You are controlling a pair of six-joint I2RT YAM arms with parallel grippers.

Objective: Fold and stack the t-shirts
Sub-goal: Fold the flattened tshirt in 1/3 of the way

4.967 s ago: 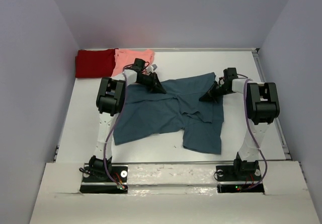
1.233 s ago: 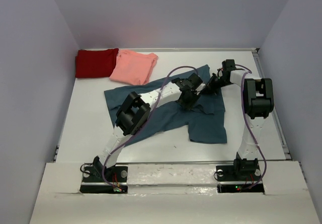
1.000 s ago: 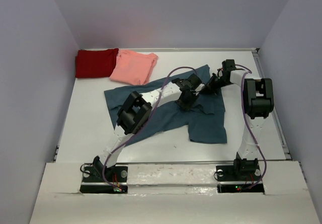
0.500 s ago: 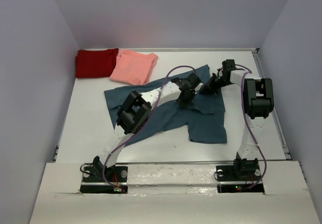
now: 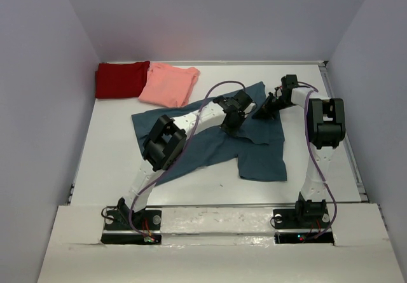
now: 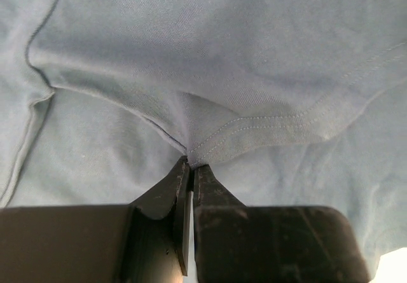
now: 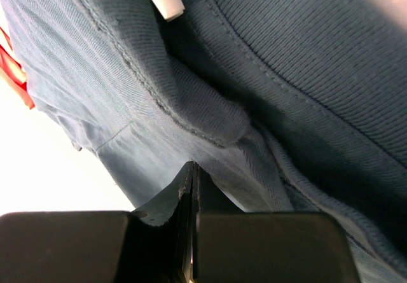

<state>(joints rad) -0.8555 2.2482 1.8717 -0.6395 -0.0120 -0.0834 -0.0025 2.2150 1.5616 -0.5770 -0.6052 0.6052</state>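
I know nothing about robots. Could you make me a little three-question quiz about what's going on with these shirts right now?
1. True or false: the left gripper is shut on a hem of the teal-blue t-shirt.
2. What is the right gripper closed on?
A. the teal-blue t-shirt
B. a towel
C. nothing at all
3. Short answer: which t-shirt lies right beside the dark red t-shirt at the far edge of the table?

Key
1. True: its fingers pinch the stitched hem.
2. A
3. The salmon-pink t-shirt.
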